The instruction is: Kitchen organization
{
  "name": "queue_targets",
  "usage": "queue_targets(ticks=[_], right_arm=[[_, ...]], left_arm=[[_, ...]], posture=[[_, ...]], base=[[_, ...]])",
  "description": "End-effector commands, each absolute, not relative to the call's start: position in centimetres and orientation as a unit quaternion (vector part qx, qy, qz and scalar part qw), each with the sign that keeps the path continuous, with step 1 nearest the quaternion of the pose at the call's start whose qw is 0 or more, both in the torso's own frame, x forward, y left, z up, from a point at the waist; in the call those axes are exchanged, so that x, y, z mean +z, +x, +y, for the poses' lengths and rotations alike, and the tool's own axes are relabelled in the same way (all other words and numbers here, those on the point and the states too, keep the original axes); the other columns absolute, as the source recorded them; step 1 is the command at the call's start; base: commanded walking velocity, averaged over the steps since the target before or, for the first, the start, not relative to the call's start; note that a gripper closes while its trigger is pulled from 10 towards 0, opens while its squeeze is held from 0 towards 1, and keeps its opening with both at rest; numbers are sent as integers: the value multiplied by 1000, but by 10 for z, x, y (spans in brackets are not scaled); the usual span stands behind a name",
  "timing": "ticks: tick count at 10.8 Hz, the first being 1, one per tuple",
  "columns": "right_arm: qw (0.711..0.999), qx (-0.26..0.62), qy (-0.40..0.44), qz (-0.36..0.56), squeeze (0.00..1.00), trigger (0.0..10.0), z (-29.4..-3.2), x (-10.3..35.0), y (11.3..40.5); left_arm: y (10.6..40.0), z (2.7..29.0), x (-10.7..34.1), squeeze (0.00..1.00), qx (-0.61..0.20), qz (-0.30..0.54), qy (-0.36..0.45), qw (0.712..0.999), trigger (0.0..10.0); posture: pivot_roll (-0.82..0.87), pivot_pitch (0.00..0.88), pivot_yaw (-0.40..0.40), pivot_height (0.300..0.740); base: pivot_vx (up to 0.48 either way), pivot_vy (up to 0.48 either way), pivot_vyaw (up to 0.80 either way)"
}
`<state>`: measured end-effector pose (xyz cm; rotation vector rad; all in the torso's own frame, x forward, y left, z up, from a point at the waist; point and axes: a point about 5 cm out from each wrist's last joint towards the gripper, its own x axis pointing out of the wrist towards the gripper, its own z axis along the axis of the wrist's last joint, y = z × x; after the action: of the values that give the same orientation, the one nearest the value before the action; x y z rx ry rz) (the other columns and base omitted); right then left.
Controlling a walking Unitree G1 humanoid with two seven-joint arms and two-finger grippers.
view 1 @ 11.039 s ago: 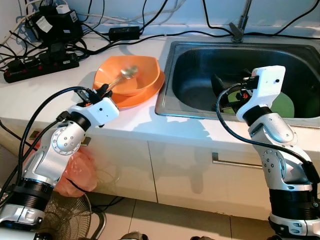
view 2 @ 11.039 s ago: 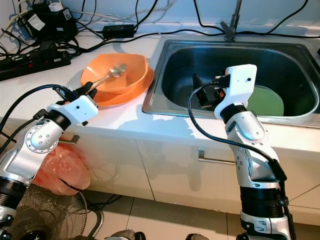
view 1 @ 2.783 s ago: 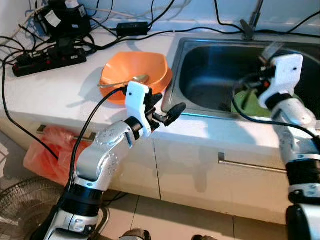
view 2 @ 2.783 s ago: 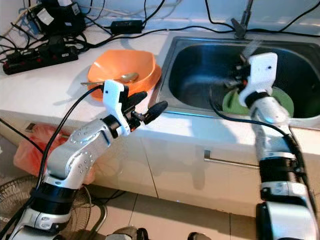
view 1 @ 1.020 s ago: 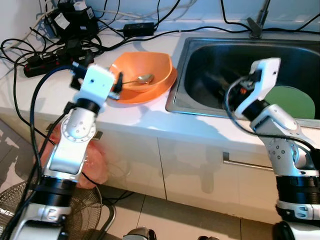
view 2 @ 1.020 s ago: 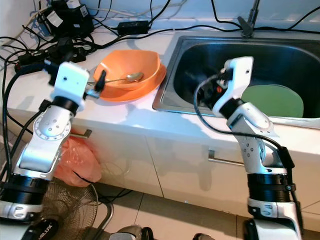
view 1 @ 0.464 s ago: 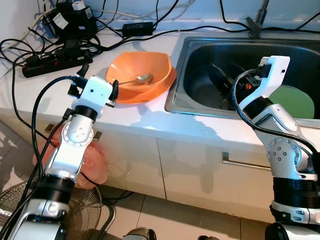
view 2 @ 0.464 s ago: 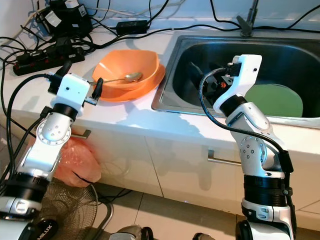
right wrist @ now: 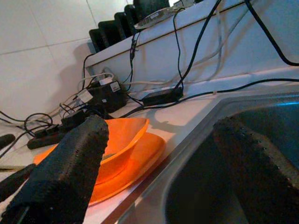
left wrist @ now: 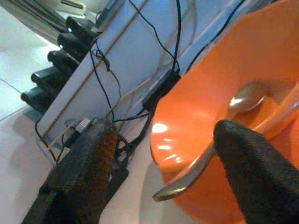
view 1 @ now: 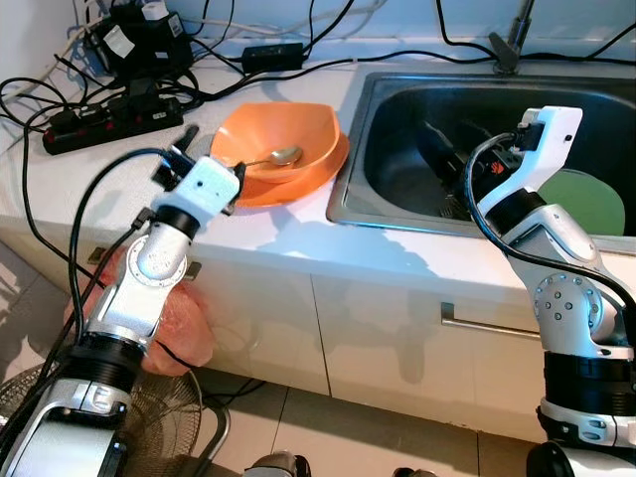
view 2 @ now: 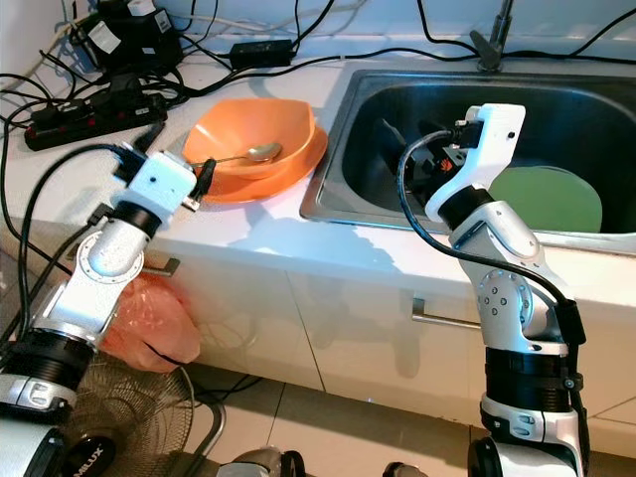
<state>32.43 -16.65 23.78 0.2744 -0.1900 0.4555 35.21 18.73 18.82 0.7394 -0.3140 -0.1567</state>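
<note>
Your left claw [left wrist: 159,182] gapes wide at the spoon [view 1: 270,158] handle, holding nothing; spoon rests in the orange bowl [view 1: 283,139] on the worktop [view 1: 99,189], sink [view 1: 397,214] at 3 o'clock. Right claw [right wrist: 154,168] open, empty, over it.

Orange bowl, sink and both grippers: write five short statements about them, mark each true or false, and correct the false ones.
1. A spoon lies in the orange bowl. True.
2. The orange bowl sits inside the sink. False: it stands on an orange plate on the counter, left of the sink.
3. The left gripper is open, its fingers either side of the spoon's handle. True.
4. A green plate lies in the sink. True.
5. The right gripper is shut on the green plate. False: it is open and holds nothing.
</note>
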Motion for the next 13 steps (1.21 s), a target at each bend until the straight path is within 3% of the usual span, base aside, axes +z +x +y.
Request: queue_targets(ticks=[1,8,9,10,13], right_arm=[[959,229,137,-98,0,10000,-163,241,323],[960,226,137,-96,0,10000,-164,240,324],[960,225,137,-96,0,10000,-164,240,324],[960,225,137,-96,0,10000,-164,240,325],[960,226,139,-94,0,10000,-163,238,325]], left_arm=[[354,192,189,0,-77,-145,373,913,0],[356,195,187,0,-81,-148,383,908,0],[356,195,188,0,-78,-153,393,903,2039],[355,193,192,0,-87,-165,428,884,10000],[349,194,218,0,-124,-218,508,824,10000]], posture=[[97,104,131,740],[98,104,129,740],[97,104,129,740],[97,103,129,740],[108,105,126,740]], base=[[0,0,0],[0,0,0],[0,0,0],[0,0,0],[0,0,0]])
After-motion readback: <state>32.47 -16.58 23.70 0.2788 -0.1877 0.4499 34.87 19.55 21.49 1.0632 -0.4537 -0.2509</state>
